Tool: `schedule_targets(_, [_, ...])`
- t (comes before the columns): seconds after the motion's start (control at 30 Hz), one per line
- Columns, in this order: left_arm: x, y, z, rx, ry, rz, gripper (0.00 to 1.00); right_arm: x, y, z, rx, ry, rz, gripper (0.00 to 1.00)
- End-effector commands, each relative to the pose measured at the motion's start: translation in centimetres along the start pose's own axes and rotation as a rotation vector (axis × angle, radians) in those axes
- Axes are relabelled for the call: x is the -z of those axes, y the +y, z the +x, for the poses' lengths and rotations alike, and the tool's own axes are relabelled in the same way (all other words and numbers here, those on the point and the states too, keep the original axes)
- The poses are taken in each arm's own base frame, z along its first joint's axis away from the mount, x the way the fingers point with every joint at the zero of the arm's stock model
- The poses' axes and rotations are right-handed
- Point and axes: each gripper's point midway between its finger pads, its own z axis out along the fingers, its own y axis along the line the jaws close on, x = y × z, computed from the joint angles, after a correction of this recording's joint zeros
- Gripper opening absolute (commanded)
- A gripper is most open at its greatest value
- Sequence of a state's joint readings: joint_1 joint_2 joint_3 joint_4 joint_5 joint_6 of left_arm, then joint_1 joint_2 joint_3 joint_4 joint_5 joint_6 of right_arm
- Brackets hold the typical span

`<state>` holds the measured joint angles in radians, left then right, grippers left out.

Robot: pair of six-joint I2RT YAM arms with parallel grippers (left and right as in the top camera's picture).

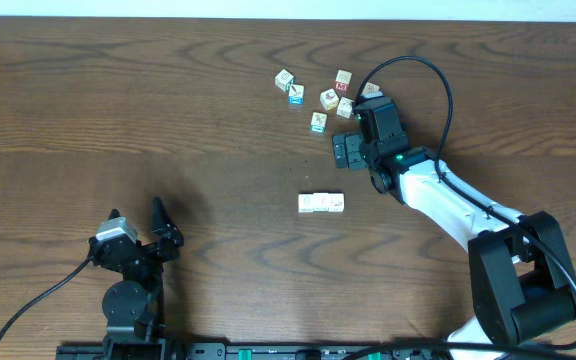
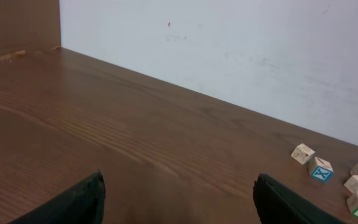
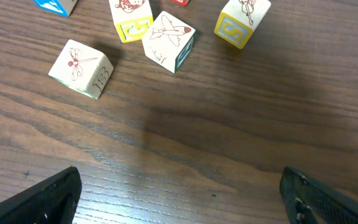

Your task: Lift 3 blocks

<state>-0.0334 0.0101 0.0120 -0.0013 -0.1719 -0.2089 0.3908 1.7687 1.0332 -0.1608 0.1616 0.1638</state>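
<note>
Overhead shows blocks (image 1: 321, 204) in a touching row, likely light, rigid wood, best squeezed at end faces; left gripper (image 1: 136, 216) and right gripper (image 1: 348, 152) spread, empty.

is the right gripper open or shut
Open. The right gripper shows fingers wide apart in its wrist view, only bare table between them.

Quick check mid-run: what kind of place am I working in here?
Probably a robot lab or test bench rather than a home: a dark wood-grain table set against a plain white wall, with small wooden picture cubes scattered on it.
</note>
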Motion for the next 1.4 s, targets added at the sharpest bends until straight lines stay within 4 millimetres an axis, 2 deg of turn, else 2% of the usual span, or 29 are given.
schedule_targets(0.0, [0.0,0.8,1.5,-0.050,0.054,-0.031,0.77,0.0,-0.4,-0.5,0.003,-0.011,0.015,0.99])
schedule_targets(0.9, [0.0,0.6,1.6,-0.049,0.056,-0.018,0.77,0.3,-0.1,-0.8,0.006,-0.020,0.010,0.99])
schedule_targets(0.97, [0.0,0.6,1.6,-0.049,0.056,-0.018,0.77,1.0,0.4,-1.0,0.015,-0.027,0.005,0.99])
schedule_targets(1.07, [0.0,0.6,1.6,-0.049,0.056,-0.018,0.77,2.4,2.3,-1.5,0.045,-0.056,-0.028,0.99])
schedule_targets(1.27, [0.0,0.5,1.6,-0.049,0.056,-0.018,0.77,6.6,-0.9,-4.2,0.111,-0.223,0.296,0.99])
schedule_targets(1.37, [0.0,0.5,1.6,-0.049,0.056,-0.018,0.77,8.5,-0.3,-5.9,0.068,-0.338,0.272,0.99])
